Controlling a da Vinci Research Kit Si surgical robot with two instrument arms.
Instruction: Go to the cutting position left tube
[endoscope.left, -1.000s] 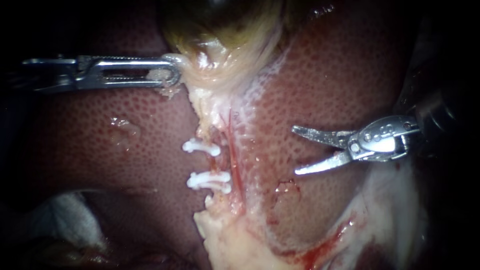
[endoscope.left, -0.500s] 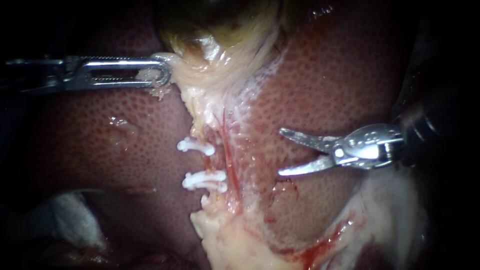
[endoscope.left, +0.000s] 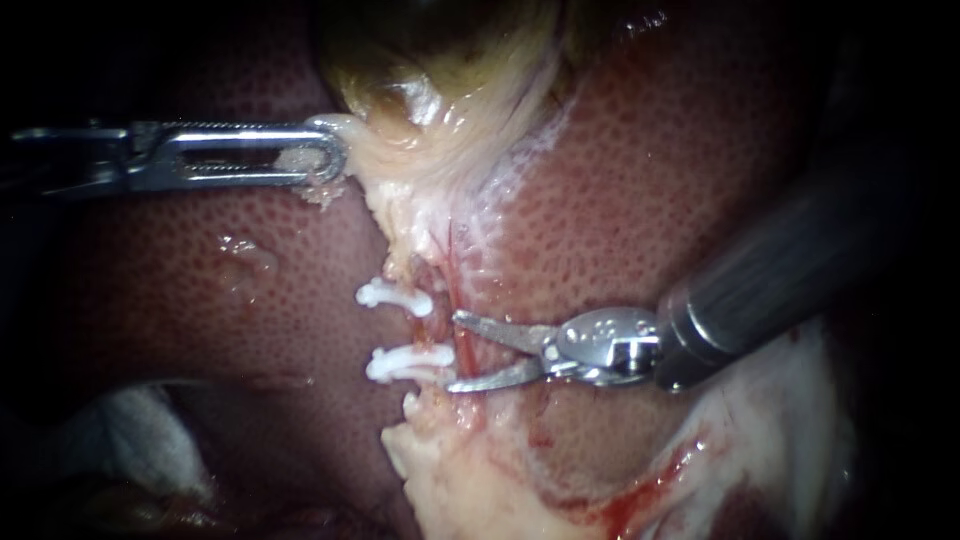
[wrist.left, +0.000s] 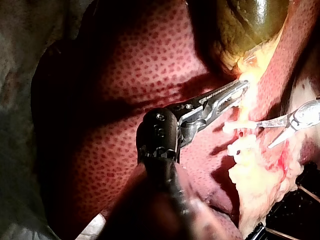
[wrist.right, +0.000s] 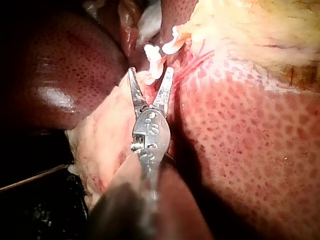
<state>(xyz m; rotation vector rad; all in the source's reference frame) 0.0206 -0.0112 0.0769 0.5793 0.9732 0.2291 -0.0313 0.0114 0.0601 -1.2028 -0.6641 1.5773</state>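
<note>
Pincer of the right instrument (endoscope.left: 455, 350) wide open, right at the left tube (endoscope.left: 427, 327)!
Its tips sit just beside the tube, level with the gap between the white clips (endoscope.left: 395, 296); the left instrument (endoscope.left: 335, 160) has its pincer clamped on the gallbladder (endoscope.left: 440, 70) edge above the liver (endoscope.left: 650, 180).

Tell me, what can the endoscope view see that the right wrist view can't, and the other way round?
Only the endoscope view shows the left instrument, its jaws shut on the edge of the gallbladder. Only the right wrist view shows a thin strand against the dark ground beside the pale tissue. Both show the right instrument with its jaws open by the white clips, and the spotted red liver.
</note>
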